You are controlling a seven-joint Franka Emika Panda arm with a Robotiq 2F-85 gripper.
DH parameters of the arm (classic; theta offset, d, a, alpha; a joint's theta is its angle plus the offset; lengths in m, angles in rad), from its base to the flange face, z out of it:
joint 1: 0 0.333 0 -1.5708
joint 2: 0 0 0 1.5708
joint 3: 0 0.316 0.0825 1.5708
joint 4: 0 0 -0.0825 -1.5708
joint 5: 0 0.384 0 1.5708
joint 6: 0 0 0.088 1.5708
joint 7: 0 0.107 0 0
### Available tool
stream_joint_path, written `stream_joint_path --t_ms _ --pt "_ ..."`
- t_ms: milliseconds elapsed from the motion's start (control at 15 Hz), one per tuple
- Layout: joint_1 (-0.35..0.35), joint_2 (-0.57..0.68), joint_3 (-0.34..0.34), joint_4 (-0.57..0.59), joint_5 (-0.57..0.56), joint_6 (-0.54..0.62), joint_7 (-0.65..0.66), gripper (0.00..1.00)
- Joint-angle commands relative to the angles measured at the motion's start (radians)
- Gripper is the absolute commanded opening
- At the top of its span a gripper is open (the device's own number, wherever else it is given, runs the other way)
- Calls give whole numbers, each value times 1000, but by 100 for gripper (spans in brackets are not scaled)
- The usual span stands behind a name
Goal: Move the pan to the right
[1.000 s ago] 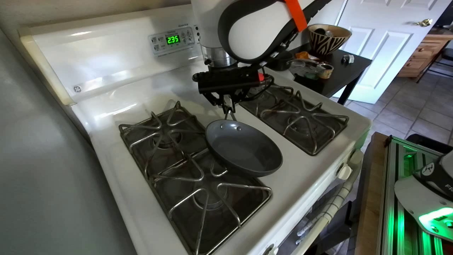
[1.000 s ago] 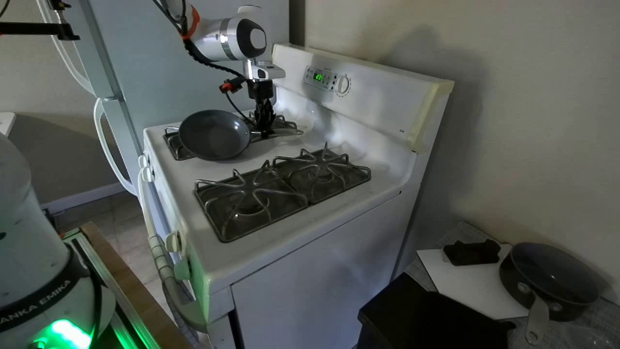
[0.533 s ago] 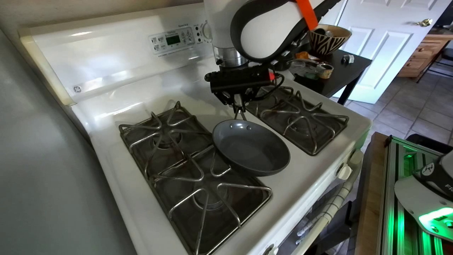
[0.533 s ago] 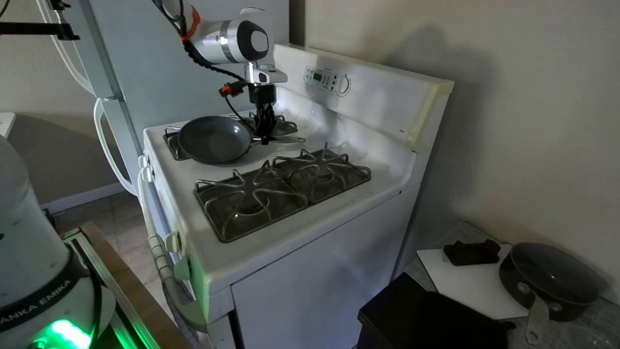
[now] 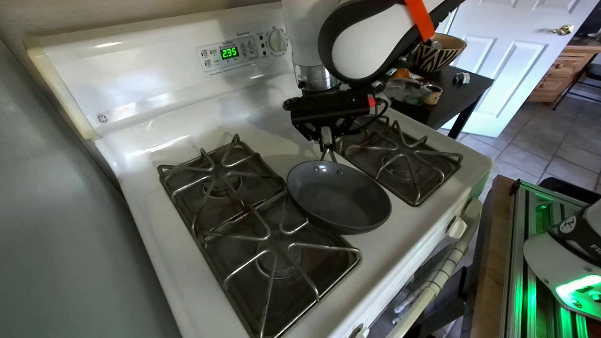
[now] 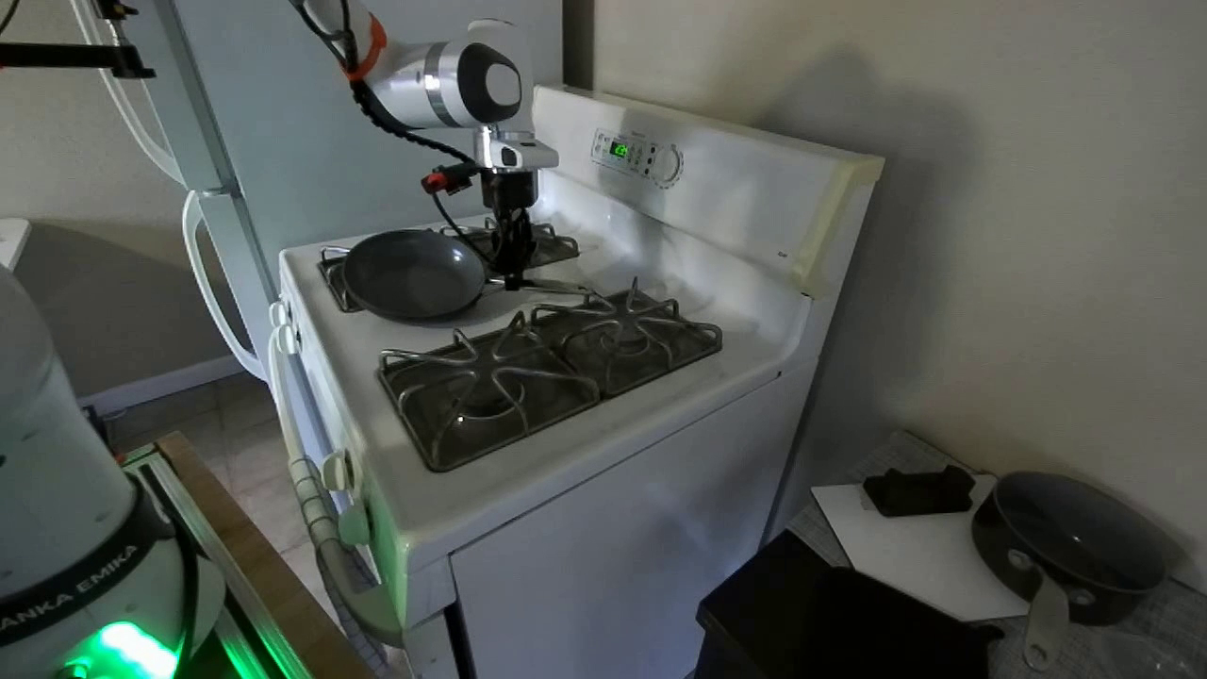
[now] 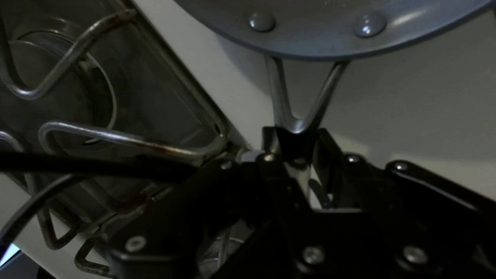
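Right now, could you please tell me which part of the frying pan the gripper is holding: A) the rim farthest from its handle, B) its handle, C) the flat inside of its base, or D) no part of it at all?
B: in the wrist view, the gripper is closed on the handle, whose forked end runs on to the frying pan.

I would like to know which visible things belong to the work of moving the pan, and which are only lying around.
Belonging to the work:
the pan
the hand, closed on the pan's handle
the stove, under the pan

Only lying around:
the dark saucepan
the white sheet
the striped bowl
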Motion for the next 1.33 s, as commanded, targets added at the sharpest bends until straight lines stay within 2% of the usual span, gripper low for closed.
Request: stream_joint_path --t_ms 0,800,1267 --pt "-7 -51 2 -66 11 38 25 5" --pt "-24 -65 3 -98 12 53 22 5" --pt "-32 -112 -10 -137 -33 46 37 5"
